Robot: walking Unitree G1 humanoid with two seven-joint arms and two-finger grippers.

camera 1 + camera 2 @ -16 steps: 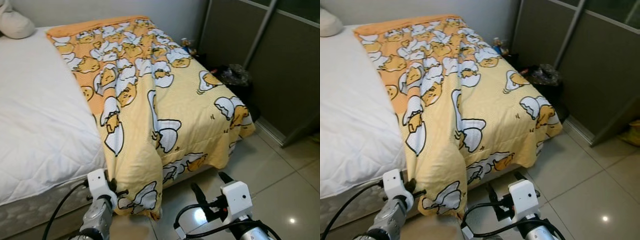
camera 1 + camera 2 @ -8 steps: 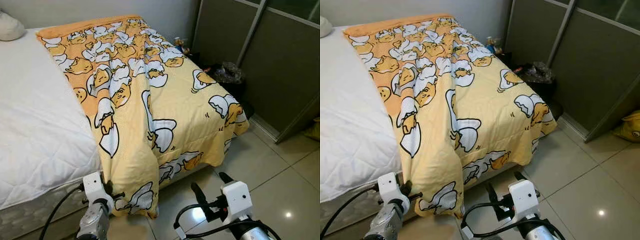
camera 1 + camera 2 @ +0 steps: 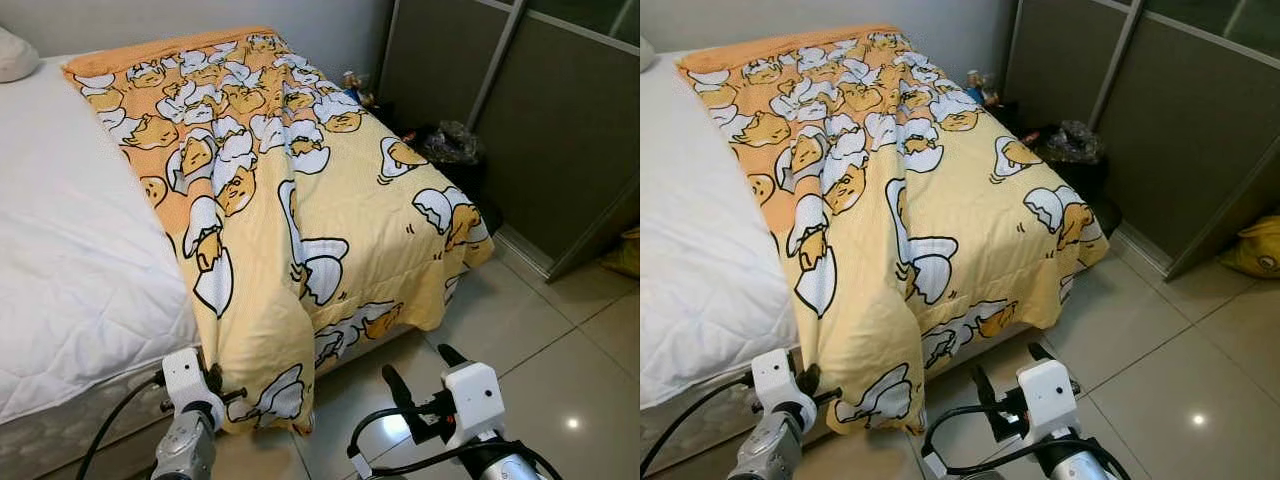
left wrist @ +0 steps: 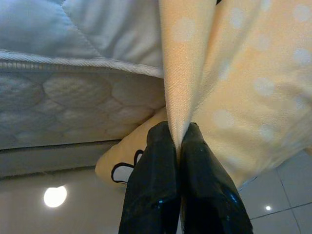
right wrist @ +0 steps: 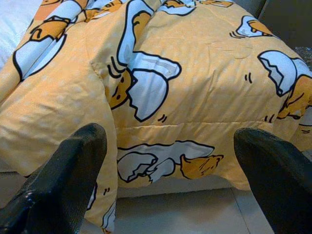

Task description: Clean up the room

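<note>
Left claw [image 4: 178, 141] is clenched on the yellow blanket [image 3: 330, 200] hem at the bed [image 3: 70, 250] edge. Right claw [image 3: 420, 385] hangs released over bare floor tiles [image 3: 560, 370].

The blanket [image 3: 300, 190] hides the right half of the mattress [image 3: 70, 220] and the bed's foot corner; its hanging hem covers the bed base there. The pillow [image 3: 15, 52] is cut off by the picture's left edge. Small items [image 3: 978, 88] beside the bed by the wall are too small to tell. A yellow thing [image 3: 1255, 250] is cut by the right edge. Both arms run off the bottom edge.
</note>
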